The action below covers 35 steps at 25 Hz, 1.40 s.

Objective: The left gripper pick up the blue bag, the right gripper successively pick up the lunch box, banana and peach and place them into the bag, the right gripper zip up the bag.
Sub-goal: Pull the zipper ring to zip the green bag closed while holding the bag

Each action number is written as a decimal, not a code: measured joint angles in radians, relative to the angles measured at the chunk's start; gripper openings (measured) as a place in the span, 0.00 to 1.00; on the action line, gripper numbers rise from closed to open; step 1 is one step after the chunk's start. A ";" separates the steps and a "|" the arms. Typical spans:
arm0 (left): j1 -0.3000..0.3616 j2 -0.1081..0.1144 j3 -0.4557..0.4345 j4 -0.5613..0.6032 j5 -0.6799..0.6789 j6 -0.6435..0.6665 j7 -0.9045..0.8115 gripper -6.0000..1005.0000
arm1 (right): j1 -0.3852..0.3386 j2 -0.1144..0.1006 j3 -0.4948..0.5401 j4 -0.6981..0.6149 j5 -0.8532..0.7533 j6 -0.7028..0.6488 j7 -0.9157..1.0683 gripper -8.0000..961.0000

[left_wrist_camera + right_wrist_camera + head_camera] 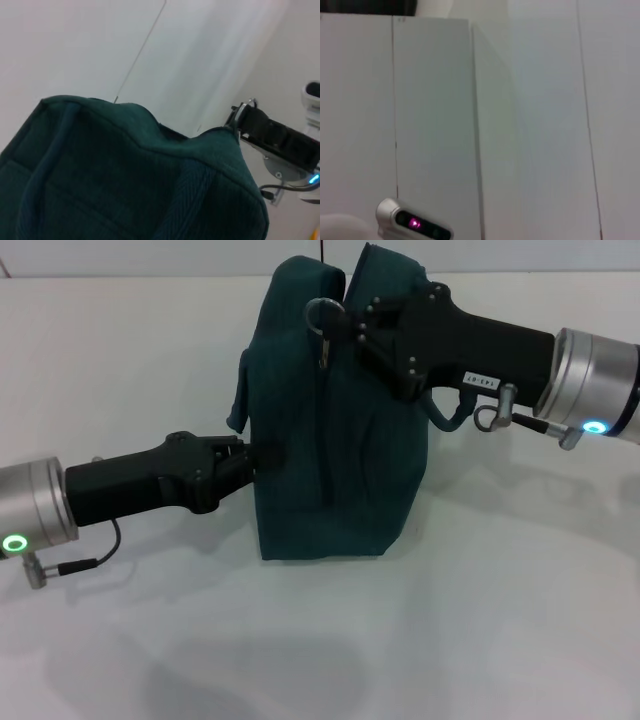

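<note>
At 9 o'clock in the head view you have the left end effector (243, 460) pinched on the side fabric of the blue bag (335, 440), which stands upright on the white surface (320, 640) at centre. At 1 o'clock the right end effector (345, 325) sits at the bag's top beside the zipper ring (322, 312); it is clamped on the pull. No lunch box, banana or peach lies outside, so loading looks done. Zipping appears under way or nearly finished.
</note>
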 joint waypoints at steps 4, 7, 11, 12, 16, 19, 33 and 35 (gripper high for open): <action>0.001 0.000 0.020 0.000 0.002 0.001 0.001 0.07 | 0.000 -0.003 0.019 0.002 0.001 0.000 0.063 0.03; 0.002 0.000 0.043 0.002 0.000 0.001 0.001 0.07 | -0.002 -0.005 0.044 0.016 0.001 0.001 0.111 0.03; 0.000 0.000 0.052 0.002 0.001 0.003 0.001 0.07 | -0.002 -0.007 0.077 0.030 -0.001 -0.002 0.170 0.03; 0.000 0.000 0.053 0.002 0.002 0.007 0.002 0.07 | -0.002 -0.008 0.080 0.033 -0.001 -0.001 0.180 0.03; 0.000 0.000 0.054 0.003 0.000 0.046 0.025 0.07 | -0.002 -0.010 0.086 0.043 -0.001 0.005 0.200 0.03; 0.000 0.001 0.054 0.003 -0.001 0.085 0.050 0.07 | 0.001 -0.010 0.104 0.057 0.000 0.007 0.216 0.03; 0.009 0.000 0.073 0.001 0.002 0.128 0.082 0.07 | 0.012 -0.001 0.144 0.119 0.011 0.013 0.397 0.04; 0.012 0.001 0.072 0.000 0.000 0.128 0.082 0.07 | 0.012 -0.001 0.145 0.120 0.012 0.008 0.441 0.04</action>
